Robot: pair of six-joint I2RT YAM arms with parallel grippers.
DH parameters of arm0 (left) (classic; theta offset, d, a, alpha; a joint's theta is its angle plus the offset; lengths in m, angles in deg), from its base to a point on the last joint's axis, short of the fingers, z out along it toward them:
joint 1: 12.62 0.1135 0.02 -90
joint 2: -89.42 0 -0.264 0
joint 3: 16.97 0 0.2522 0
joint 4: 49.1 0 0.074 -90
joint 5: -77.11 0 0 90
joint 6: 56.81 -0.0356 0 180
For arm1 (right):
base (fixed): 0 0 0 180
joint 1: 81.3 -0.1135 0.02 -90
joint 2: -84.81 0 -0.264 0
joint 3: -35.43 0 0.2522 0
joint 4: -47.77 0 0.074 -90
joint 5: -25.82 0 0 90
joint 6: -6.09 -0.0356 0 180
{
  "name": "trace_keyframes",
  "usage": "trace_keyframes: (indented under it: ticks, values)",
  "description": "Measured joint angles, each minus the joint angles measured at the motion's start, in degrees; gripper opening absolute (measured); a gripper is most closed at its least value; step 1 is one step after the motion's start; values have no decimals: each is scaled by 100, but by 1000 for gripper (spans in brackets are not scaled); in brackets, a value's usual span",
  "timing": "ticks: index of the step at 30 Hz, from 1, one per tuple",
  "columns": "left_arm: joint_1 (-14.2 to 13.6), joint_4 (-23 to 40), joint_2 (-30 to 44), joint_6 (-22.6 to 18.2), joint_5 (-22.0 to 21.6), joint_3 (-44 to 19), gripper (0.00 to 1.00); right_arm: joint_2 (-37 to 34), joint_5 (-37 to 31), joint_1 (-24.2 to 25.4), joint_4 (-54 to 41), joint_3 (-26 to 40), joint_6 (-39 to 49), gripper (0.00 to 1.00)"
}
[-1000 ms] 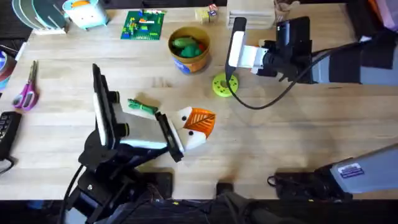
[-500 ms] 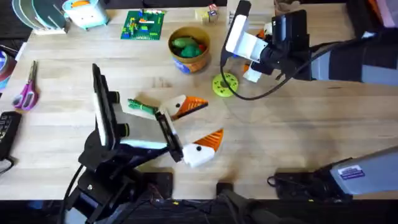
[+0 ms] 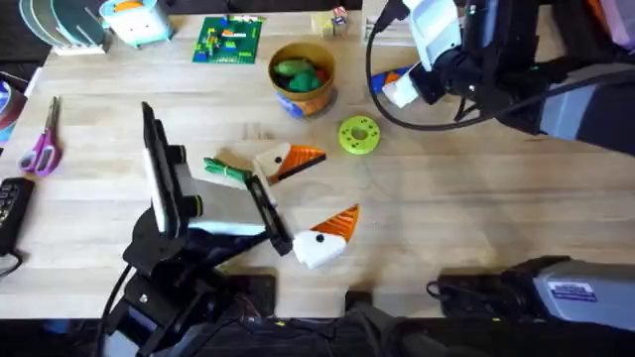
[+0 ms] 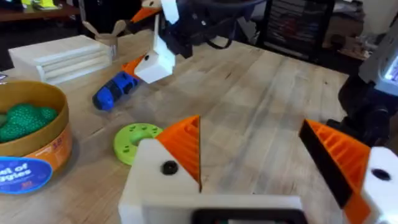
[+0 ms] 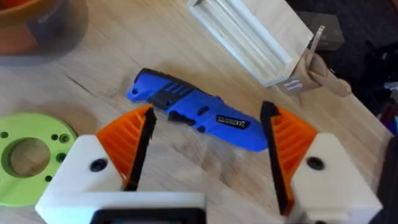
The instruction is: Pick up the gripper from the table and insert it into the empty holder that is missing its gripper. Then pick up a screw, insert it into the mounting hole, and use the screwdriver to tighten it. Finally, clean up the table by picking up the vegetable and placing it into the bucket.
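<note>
The blue screwdriver (image 5: 199, 115) lies on the table at the back right, partly covered (image 3: 390, 77) in the overhead view. My right gripper (image 3: 409, 58) hovers over it, open, with the screwdriver just beyond its orange-padded fingers (image 5: 127, 140). My left gripper (image 3: 316, 196) is open at the table's middle with nothing between its fingers (image 4: 186, 146); each white holder (image 4: 155, 180) carries an orange pad. The green vegetable (image 3: 226, 169) lies beside the left wrist. The tan bucket (image 3: 303, 74) stands behind it with green items inside. A loose gripper piece and the screw are out of view.
A yellow-green disc (image 3: 359, 135) lies between the bucket and the right gripper. A pale wooden block (image 5: 249, 37) sits behind the screwdriver. A green brick plate (image 3: 228, 40) is at the back, pink scissors (image 3: 42, 149) at the far left.
My left gripper has gone from shut to open, its fingers spreading apart. My right gripper moved from the yellow-green disc back and to the right, over the screwdriver.
</note>
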Motion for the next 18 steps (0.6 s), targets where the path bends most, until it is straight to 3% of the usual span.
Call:
trace_keyframes:
  ticks: [3,6,11,18]
  values:
    - [0,97,0,269,-321,-101,994,192,25,-2,-216,0,-232,992]
    - [0,682,54,534,-755,-532,993,299,45,-37,-309,-2,-351,992]
    - [0,2068,565,833,-1617,-1802,993,351,66,-216,-309,-2,-441,991]
    - [0,3741,2013,963,-2640,-3626,993,351,85,-475,-313,-2,-461,991]
